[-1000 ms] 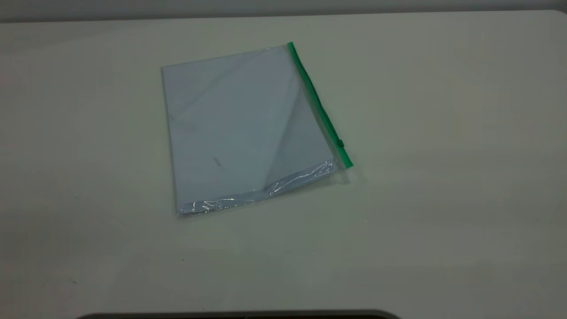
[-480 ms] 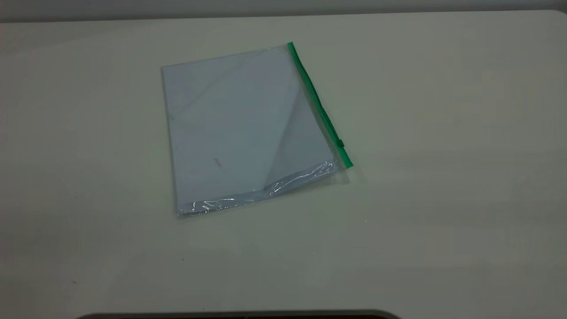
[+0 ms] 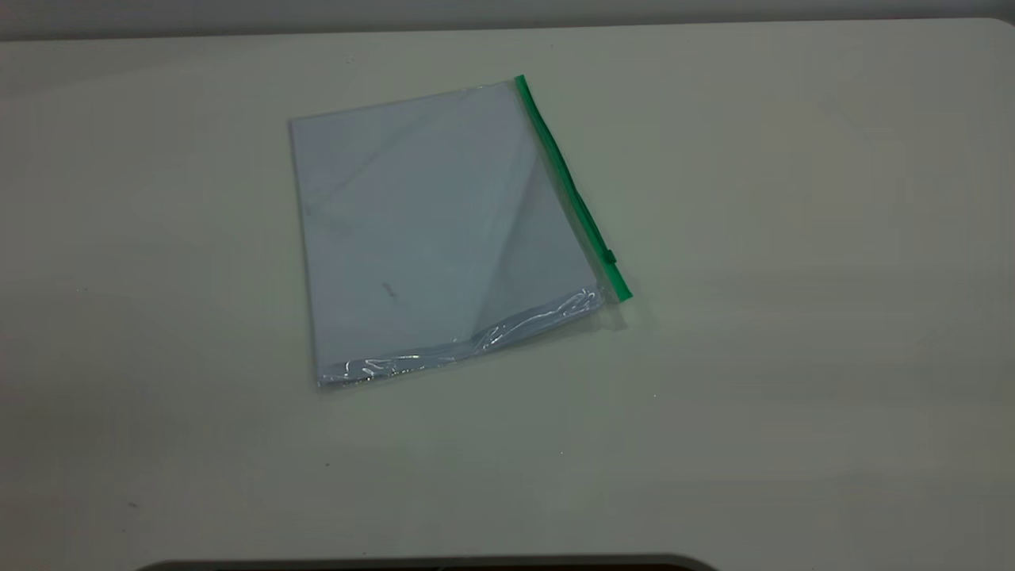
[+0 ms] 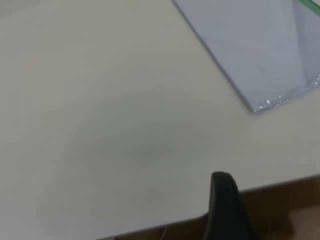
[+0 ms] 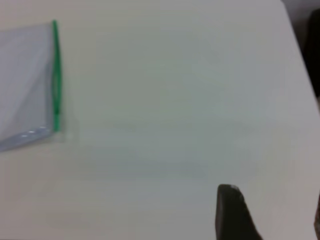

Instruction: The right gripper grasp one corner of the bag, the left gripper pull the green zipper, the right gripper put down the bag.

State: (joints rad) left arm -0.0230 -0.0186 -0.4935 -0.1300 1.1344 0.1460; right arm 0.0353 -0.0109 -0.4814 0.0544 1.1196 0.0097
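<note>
left tool (image 4: 227,207) cropped, grip unclear | right tool (image 5: 235,212) cropped, likewise

Bag (image 3: 432,238) flat on table (image 3: 793,357), mid-table; zipper (image 3: 572,190) along right edge.

We log the bag (image 3: 432,230) as clear over pale bluish-white, the zipper (image 3: 572,187) bright green, the worktop (image 3: 793,317) plain off-white, finger (image 4: 226,207) black.
</note>
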